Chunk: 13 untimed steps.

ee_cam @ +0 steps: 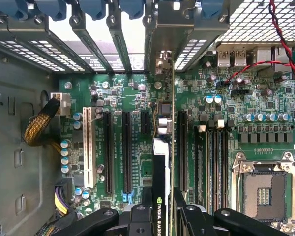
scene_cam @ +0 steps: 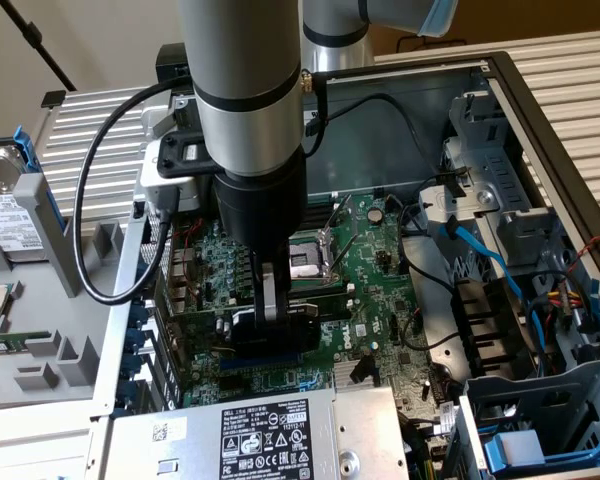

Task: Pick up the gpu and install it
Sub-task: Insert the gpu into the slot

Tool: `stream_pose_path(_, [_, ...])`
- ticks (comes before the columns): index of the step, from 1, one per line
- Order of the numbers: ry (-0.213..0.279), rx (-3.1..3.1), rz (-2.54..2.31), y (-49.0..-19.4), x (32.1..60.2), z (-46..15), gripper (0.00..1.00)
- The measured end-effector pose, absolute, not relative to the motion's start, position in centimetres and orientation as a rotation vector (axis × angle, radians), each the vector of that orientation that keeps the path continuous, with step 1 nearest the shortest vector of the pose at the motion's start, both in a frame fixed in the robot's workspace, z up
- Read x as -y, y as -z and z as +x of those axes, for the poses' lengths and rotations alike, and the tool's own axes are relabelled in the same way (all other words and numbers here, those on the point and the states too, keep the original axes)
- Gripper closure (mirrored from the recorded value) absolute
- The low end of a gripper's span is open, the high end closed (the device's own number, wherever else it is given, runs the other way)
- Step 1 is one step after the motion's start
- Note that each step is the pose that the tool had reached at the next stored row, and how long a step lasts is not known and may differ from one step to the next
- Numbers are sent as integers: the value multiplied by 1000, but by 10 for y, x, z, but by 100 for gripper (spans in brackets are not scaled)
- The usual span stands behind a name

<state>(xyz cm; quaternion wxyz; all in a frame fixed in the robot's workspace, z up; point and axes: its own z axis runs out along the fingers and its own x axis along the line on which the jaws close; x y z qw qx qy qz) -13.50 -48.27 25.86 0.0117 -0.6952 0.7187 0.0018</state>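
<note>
The gpu (ee_cam: 160,162) stands on edge over the motherboard's (ee_cam: 265,103) expansion slots, with its black cooler shroud on one face and the thin green card edge beside it. Its silver bracket end reaches toward the slot openings in the case's rear wall. My gripper (ee_cam: 163,216) is shut on the gpu, one black finger on each face. In the exterior view the gripper (scene_cam: 277,320) hangs straight down inside the open computer case, holding the gpu (scene_cam: 242,322) low over the motherboard (scene_cam: 370,270), in front of the CPU socket (scene_cam: 307,262). I cannot tell whether the card sits in a slot.
Black slots and a white slot (ee_cam: 88,142) flank the card, with memory slots and the CPU socket (ee_cam: 263,189) beside it. A power supply (scene_cam: 250,435), a drive cage (scene_cam: 540,400) and blue cables (scene_cam: 490,250) crowd the case. A hard drive (scene_cam: 5,215) lies outside.
</note>
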Motion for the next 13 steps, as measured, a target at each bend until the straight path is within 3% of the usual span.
stream_pose_path(13, [-6,-2237,-2172,-259,483,-136,73])
